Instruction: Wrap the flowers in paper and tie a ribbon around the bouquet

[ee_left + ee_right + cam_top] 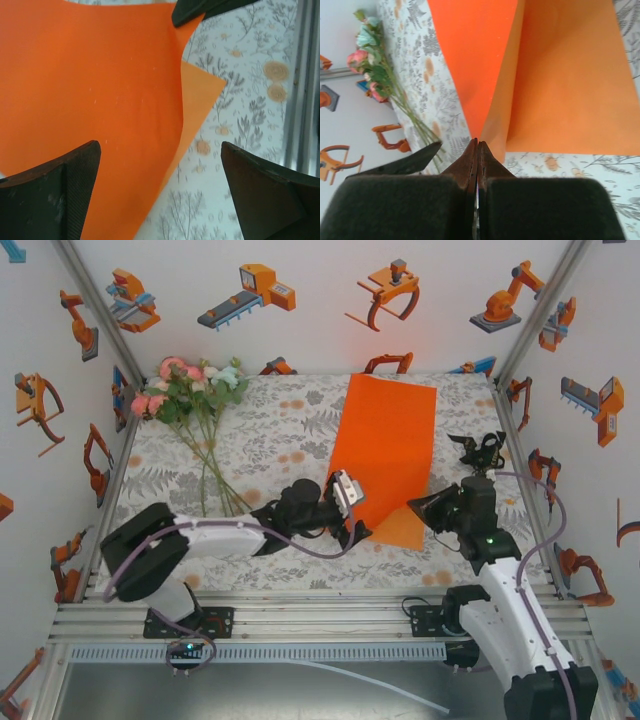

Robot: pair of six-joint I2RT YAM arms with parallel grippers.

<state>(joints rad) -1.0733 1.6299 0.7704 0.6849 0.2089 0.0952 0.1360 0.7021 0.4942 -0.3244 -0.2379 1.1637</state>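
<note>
Orange paper (385, 445) | right hand (477, 143) pinches its folded corner | left hand (159, 150) spread wide above it

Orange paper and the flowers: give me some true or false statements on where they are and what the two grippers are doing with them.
1. The paper is wrapped around the flowers. False: the two lie apart, and the stems are bare.
2. The right gripper is shut on the paper's near edge. True.
3. The left gripper is clamped on the paper. False: its jaws stand wide open, one finger over the sheet and one over the table cover.
4. The flowers lie in the far left corner of the table cover. True.
</note>
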